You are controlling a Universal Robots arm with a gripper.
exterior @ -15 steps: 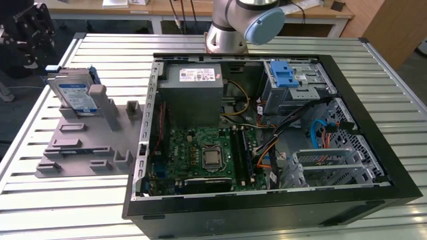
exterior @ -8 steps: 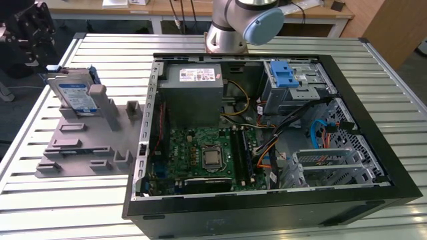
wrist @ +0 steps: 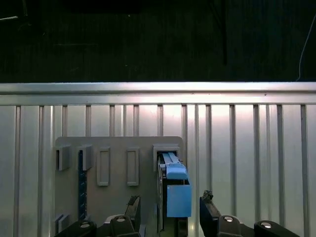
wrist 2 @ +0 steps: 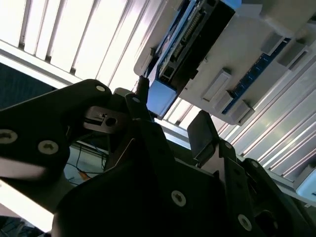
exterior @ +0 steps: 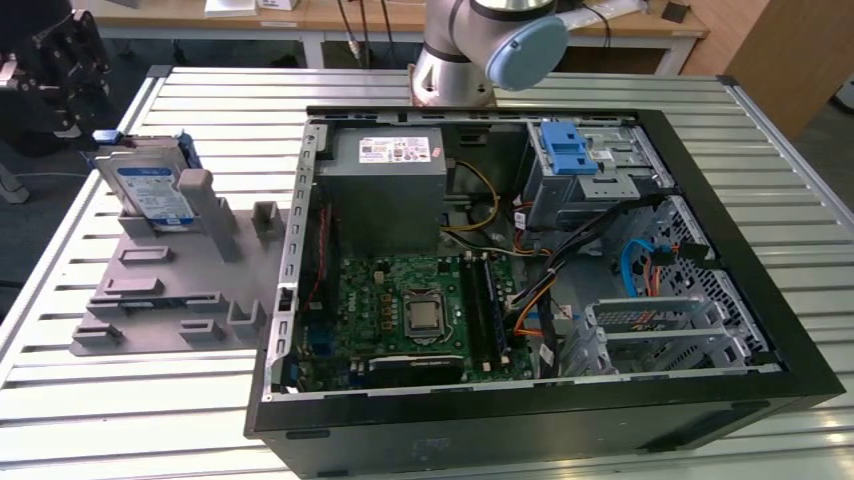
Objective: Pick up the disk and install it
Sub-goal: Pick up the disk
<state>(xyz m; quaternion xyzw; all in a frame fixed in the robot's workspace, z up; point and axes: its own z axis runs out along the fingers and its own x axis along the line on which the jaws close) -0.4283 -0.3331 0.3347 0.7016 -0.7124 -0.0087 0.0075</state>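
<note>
The disk (exterior: pixel 150 190) stands on edge in a grey slotted fixture (exterior: pixel 160 290) at the exterior view's left, its blue-and-white label facing out. In the first wrist view the blue carrier of the disk (wrist: pixel 177 195) rises between the two black fingertips of my gripper (wrist: pixel 170 210), which is open and straddles it without touching. In the second wrist view the gripper (wrist 2: pixel 170 118) sits just short of the disk (wrist 2: pixel 192 34) and its blue end. The gripper's dark body (exterior: pixel 60 80) hangs at the exterior view's far left.
An open black computer case (exterior: pixel 534 425) lies on the slatted metal table (exterior: pixel 134 410), holding a grey power supply (exterior: pixel 387 190), a green motherboard (exterior: pixel 400 310) and a silver cage with a blue latch (exterior: pixel 574 160). The table's edge (wrist: pixel 158 89) runs past the fixture (wrist: pixel 118 148).
</note>
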